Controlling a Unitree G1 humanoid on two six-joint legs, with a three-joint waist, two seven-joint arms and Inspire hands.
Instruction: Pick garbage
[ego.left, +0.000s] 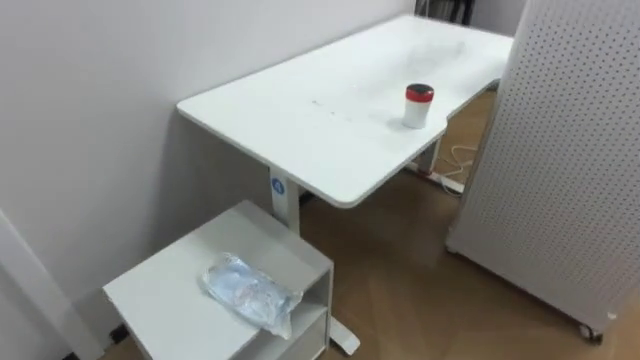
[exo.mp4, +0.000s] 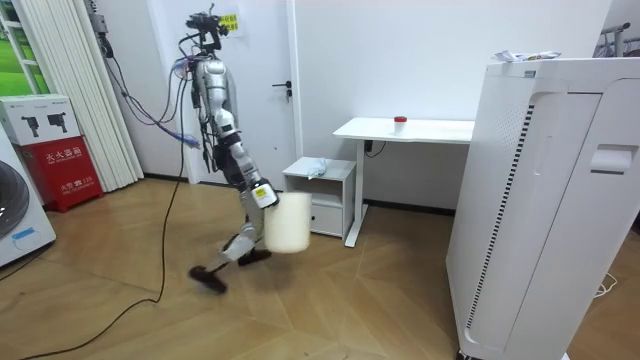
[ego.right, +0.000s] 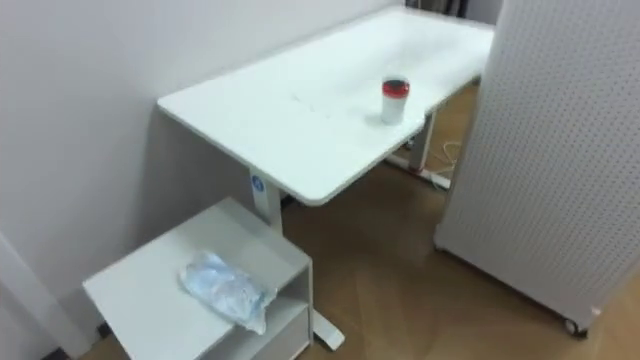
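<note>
A: Left of centre, room view?
B: Right hand (exo.mp4: 262, 195) low against white bin (exo.mp4: 288, 222), probably there to take the trash. Fingers: can't tell.
A: Garbage?
B: Crumpled plastic wrapper (ego.left: 250, 290) on side cabinet (ego.left: 165, 290), lower left in eye views. Untouched.
A: Further right?
B: Red-lidded cup (ego.left: 418, 105) upright on desk (ego.left: 300, 115).

Both eye views look down on cabinet (ego.left: 170, 300) and desk (ego.left: 300, 110); room view shows them from afar.
</note>
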